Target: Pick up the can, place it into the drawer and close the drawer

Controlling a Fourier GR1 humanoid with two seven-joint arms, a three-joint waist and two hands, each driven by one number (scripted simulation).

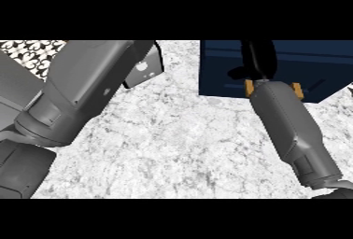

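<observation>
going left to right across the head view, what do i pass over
patterned tiles → left forearm → marble counter → right hand, which lies over the dark blue drawer

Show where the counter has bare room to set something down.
The white speckled stone counter is bare between the left grey forearm and the right grey forearm, below the dark blue drawer. Crowded: over the drawer, where the black right hand hangs.

With left forearm (76, 93) raised, right robot hand (257, 58) extends forward.
</observation>
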